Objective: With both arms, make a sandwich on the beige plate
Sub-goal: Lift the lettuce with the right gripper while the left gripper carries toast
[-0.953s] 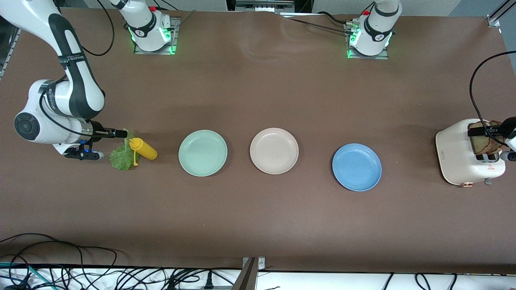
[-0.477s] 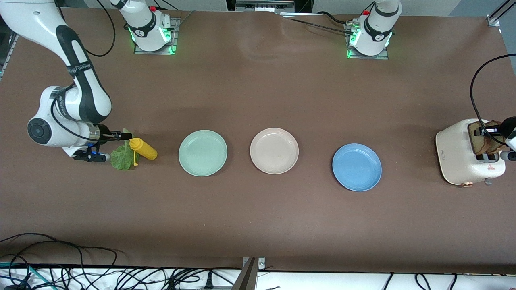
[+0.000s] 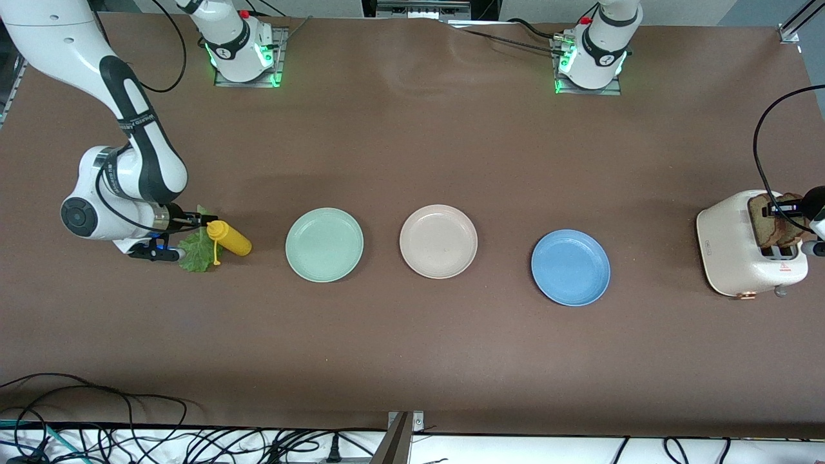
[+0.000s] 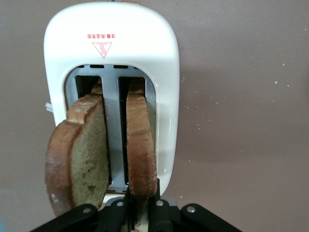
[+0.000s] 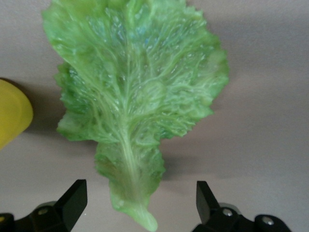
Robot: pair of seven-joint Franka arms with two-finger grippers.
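The beige plate [image 3: 438, 241] lies empty at mid table. Two brown bread slices [image 3: 773, 222] stand in a white toaster [image 3: 735, 251] at the left arm's end. My left gripper [image 3: 783, 207] is shut on one slice [image 4: 141, 145] at its top edge, as the left wrist view [image 4: 141, 200] shows; the other slice [image 4: 79, 154] leans free in its slot. The green lettuce leaf [image 3: 196, 251] lies flat on the table at the right arm's end. My right gripper [image 3: 193, 221] is open, its fingers on either side of the leaf's [image 5: 135, 106] stem end [image 5: 140, 193].
A yellow squeeze bottle [image 3: 231, 238] stands upright beside the lettuce, and also shows in the right wrist view [image 5: 12, 116]. A mint-green plate [image 3: 324, 245] and a blue plate [image 3: 570, 267] flank the beige plate. Cables run along the table's near edge.
My right arm has moved toward the lettuce, bringing the open gripper over the leaf's stem end. The left gripper has stayed on the bread in the toaster.
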